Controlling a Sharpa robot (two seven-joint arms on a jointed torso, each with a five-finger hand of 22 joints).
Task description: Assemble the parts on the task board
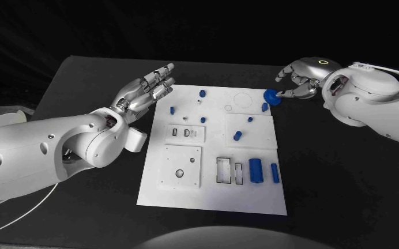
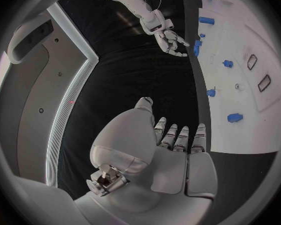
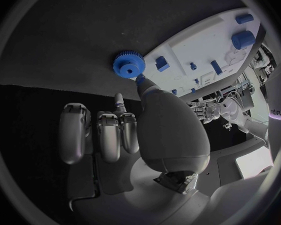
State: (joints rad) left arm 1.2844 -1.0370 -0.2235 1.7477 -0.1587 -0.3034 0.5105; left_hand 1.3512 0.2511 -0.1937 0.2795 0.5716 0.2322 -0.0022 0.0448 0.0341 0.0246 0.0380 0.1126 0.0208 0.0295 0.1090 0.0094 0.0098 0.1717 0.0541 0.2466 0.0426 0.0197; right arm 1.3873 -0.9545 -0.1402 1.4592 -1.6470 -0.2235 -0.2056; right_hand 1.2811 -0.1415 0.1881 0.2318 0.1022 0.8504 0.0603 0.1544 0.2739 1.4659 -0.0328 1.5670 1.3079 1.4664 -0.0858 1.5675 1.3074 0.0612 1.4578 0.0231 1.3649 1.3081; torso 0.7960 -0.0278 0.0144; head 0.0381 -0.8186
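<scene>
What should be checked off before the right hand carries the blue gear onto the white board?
1. Gear held: the right thumb is at the small blue toothed gear, but the fingers have not yet closed on it. Not ok yet.
2. Grip firmness: there is no grip yet to judge. Cannot tell.
3. Gear over board: it sits at the far right edge of the white rectangular task board, partly over black table. Not ok yet.
4. Left hand out of the way: open, beside the board's left edge. Ok.
5. Target seat: a faint circular outline lies near the gear; whether it fits, cannot tell.
</scene>
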